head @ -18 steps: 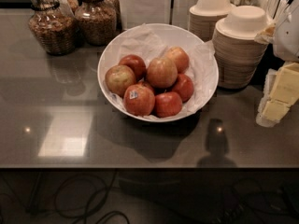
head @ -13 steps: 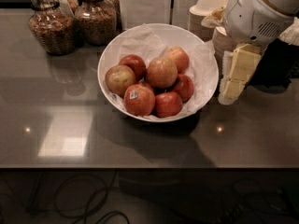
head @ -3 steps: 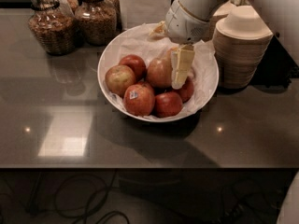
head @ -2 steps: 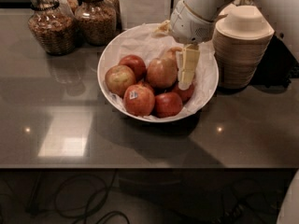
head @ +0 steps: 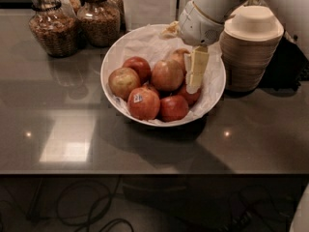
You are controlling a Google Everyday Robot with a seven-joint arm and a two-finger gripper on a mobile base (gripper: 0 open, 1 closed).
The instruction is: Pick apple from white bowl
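Camera view: cream gripper [head: 195, 74] hung beside large dull-red apple [head: 166, 75] in wide white bowl [head: 105, 62]; grip state could not be told. Apple looked firm, slick; best clasped mid-body.

I see the large dull red-orange apple [head: 166, 75] with yellow-green patches sitting near the middle of the wide round white bowl [head: 110, 57] lined with crumpled paper; the cream gripper [head: 193, 85] hangs just beside its right flank, inside the rim

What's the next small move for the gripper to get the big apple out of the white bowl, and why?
Probably nudge the gripper sideways toward the apple: it hangs over the white bowl just beside that apple, not centred on it.
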